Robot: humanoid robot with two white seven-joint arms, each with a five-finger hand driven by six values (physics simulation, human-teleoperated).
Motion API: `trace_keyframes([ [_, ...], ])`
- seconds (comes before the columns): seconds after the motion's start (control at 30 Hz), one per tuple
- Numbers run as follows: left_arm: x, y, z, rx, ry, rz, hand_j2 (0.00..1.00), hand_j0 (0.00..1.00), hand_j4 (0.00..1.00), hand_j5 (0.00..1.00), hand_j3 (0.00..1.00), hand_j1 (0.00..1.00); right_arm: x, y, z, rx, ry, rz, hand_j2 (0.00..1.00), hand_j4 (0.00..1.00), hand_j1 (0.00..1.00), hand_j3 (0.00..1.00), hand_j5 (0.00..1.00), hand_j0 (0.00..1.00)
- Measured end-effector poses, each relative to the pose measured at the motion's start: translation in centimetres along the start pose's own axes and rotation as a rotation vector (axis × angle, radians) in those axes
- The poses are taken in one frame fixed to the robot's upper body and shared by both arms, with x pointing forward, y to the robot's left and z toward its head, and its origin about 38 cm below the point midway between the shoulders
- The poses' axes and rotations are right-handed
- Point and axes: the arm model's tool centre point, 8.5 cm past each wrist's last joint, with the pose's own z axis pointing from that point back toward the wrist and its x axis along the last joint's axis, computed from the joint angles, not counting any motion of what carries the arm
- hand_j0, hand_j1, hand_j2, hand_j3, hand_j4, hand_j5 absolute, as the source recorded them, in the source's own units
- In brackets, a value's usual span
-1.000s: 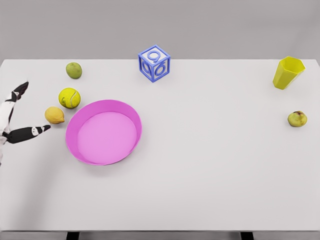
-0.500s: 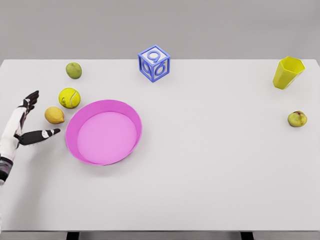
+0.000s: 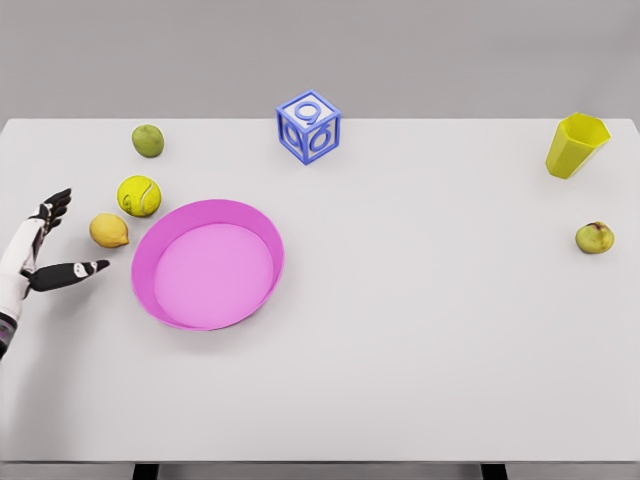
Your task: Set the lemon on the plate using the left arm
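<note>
Nearest to the robot the white counter (image 3: pixel 400 380) lies bare, and the first thing on it is the pink plate (image 3: pixel 143 285), a shallow dish with a raised rim, nothing in it. At the left edge the left hand (image 3: pixel 40 250) comes in low, its fingers (image 3: pixel 52 208) spread wide with the thumb pointing toward the plate, holding nothing. The lemon (image 3: pixel 108 230) sits on the counter just beyond that open span, near the fingertips but not touching them, and just beside the plate's left rim. Close behind it is a tennis ball (image 3: pixel 139 196), nearly against the lemon, and farther back a green lime-like fruit (image 3: pixel 148 140). Over on the right, well apart, are a small pear-like fruit (image 3: pixel 594 237), a yellow cup (image 3: pixel 575 144) and, at the back middle, a blue number cube (image 3: pixel 309 126). The right arm is not to be seen. The grasp looks not yet made. The risk I see is crowding: if the fingers close from this angle they may nudge the round lemon so it rolls against the tennis ball or the rim, or catch the ball instead, and a shallow grip on that smooth skin could let it slip on the way over the raised rim.
</note>
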Motion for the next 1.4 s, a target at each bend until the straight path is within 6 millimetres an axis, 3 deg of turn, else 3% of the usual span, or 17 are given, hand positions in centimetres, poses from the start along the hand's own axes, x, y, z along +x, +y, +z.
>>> trace_keyframes([
  [0.3, 0.8, 0.2, -1.2, 0.001, -0.018, -0.002, 0.94, 0.94, 0.94, 0.94, 0.94, 0.94, 0.0, 0.0, 0.0, 0.000, 0.000, 0.000, 1.00, 1.00, 1.00, 1.00, 1.00, 1.00],
  [0.73, 0.4, -1.2, -1.4, -0.035, -0.008, -0.004, 0.94, 0.94, 0.94, 0.94, 0.94, 0.94, 0.0, 0.0, 0.0, 0.000, 0.000, 0.000, 1.00, 1.00, 1.00, 1.00, 1.00, 1.00],
  [0.97, 0.4, -1.3, -1.5, -0.036, -0.002, 0.008, 0.94, 0.94, 0.94, 0.94, 0.94, 0.94, 0.0, 0.0, 0.0, 0.000, 0.000, 0.000, 1.00, 1.00, 1.00, 1.00, 1.00, 1.00],
  [1.03, 0.4, -1.3, -1.4, -0.036, 0.000, 0.009, 0.88, 0.88, 0.88, 0.88, 0.88, 0.88, 0.0, 0.0, 0.0, 0.000, 0.000, 0.000, 1.00, 1.00, 1.00, 1.00, 1.00, 1.00],
  [1.4, 0.5, -1.4, -1.5, -0.039, -0.004, 0.011, 0.88, 0.88, 0.88, 0.88, 0.88, 0.88, 0.0, 0.0, 0.0, 0.000, 0.000, 0.000, 1.00, 1.00, 1.00, 1.00, 1.00, 1.00],
])
